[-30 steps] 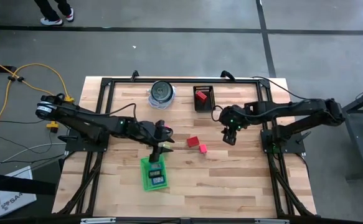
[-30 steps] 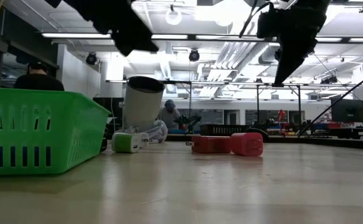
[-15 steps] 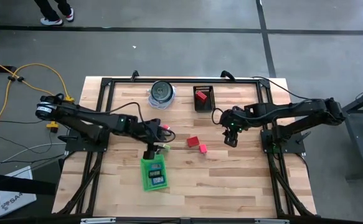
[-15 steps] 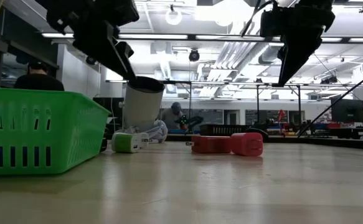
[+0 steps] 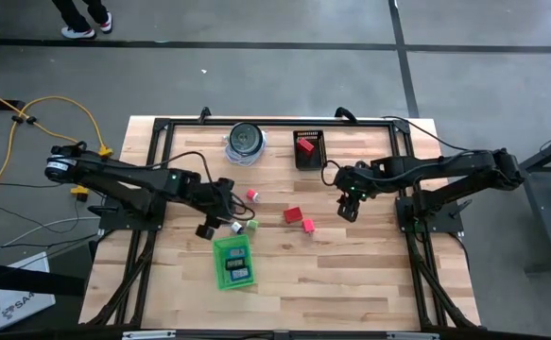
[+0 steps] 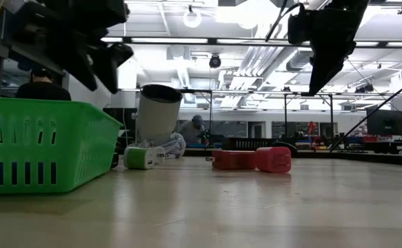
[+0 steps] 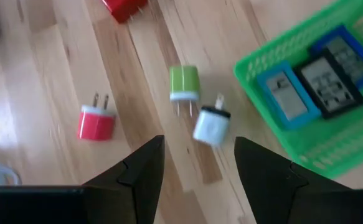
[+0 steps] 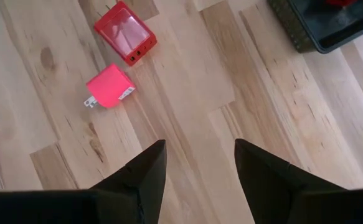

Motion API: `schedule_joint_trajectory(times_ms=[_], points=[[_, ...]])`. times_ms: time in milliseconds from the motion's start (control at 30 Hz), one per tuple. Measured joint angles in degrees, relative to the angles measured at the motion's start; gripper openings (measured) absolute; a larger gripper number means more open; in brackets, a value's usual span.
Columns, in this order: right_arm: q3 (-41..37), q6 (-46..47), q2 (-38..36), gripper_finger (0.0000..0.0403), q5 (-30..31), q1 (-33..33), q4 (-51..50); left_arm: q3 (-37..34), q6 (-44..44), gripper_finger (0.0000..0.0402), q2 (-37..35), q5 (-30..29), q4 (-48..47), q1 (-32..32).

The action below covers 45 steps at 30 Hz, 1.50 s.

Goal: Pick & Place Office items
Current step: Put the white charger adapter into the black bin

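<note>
Green and white plugs (image 7: 185,83) lie loose on the surface beside your green tray (image 5: 220,269), under your left gripper (image 7: 197,163), whose jaws stand apart and empty. Your right gripper (image 8: 198,163) hangs empty-jawed near two red plugs (image 8: 125,32). Descend off-centre and a jaw could knock these light plugs away.

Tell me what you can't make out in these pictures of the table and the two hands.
- Green basket contents: hidden in the low view by its own wall.
- Items in the black tray: too small in the high view, cut off by the edge in the right wrist view.
- Round container contents: too small from above.
- Left hand: a dark blur in the low view.
</note>
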Motion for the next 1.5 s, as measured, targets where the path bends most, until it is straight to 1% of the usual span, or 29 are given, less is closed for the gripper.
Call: schedule_joint_trajectory(times_ms=[100, 267, 433, 567, 667, 767, 1133, 1367, 1500], points=[[0.0, 1.3, 0.0, 0.0176, 0.0, 0.0, 0.0, 0.0, 1.9, 0.0186, -1.3, 0.2, -2.2, 0.3], [0.0, 4.0, 0.0, 0.0176, 0.0, 0.0, 0.1, 0.0, 5.4, 0.0186, -1.3, 5.3, -2.9, 2.4], [0.0, 6.2, 0.0, 0.0176, 0.0, 0.0, 0.5, 0.0, 8.5, 0.0186, -1.1, 6.8, -4.7, 4.6], [0.0, 7.0, 0.0, 0.0176, 0.0, 0.0, 1.5, -0.1, 11.3, 0.0186, -1.1, 10.9, -4.1, 6.4], [0.0, 7.1, 0.0, 0.0176, 0.0, 0.0, 1.8, -0.2, 11.6, 0.0186, -1.1, 13.0, -3.7, 7.5], [0.0, 7.1, 0.0, 0.0176, 0.0, 0.0, 1.8, -1.9, 11.8, 0.0186, -1.1, 14.1, -1.3, 8.2], [0.0, 7.0, 0.0, 0.0176, 0.0, 0.0, 1.8, -6.4, 14.1, 0.0186, -1.1, 15.0, 5.7, 8.6], [0.0, 7.0, 0.0, 0.0176, 0.0, 0.0, 1.8, -10.3, 13.2, 0.0186, -1.1, 15.1, 10.7, 9.0], [0.0, 7.0, 0.0, 0.0176, 0.0, 0.0, 2.1, -12.6, 12.4, 0.0186, -1.1, 16.2, 14.0, 8.9]])
